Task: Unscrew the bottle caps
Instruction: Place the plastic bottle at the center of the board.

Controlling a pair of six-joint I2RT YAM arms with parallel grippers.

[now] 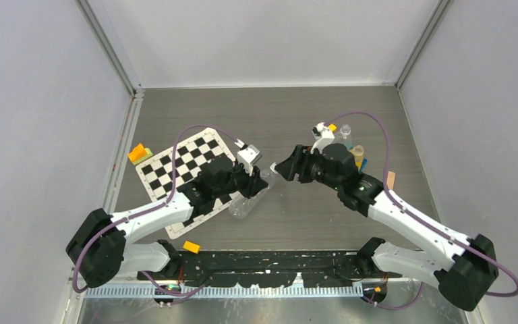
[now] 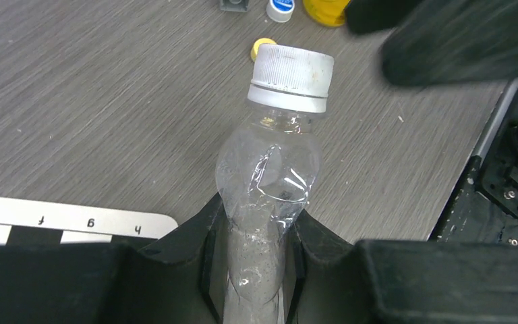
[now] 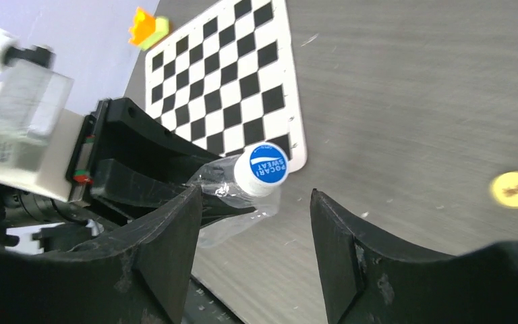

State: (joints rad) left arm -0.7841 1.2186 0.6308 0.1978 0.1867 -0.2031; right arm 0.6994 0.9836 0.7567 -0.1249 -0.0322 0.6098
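Observation:
My left gripper (image 1: 255, 183) (image 2: 260, 226) is shut on the body of a clear crinkled bottle (image 1: 244, 201) (image 2: 270, 175), held tilted just above the table. Its white cap (image 2: 290, 75) with a blue top (image 3: 263, 169) is on and points at my right gripper (image 1: 282, 169) (image 3: 253, 202). That gripper is open, with the cap just beyond its fingertips, not touching it. A loose yellow cap (image 2: 262, 47) (image 3: 516, 189) lies on the table. A yellow-orange bottle (image 1: 359, 155) and another clear bottle (image 1: 345, 133) stand behind the right arm.
A checkerboard mat (image 1: 189, 169) (image 3: 229, 81) lies under the left arm. An orange and green block (image 1: 138, 153) (image 3: 147, 27) sits at its far left corner, and an orange block (image 1: 191, 247) by the arm bases. Another blue-topped cap (image 2: 280, 8) lies beyond the yellow one.

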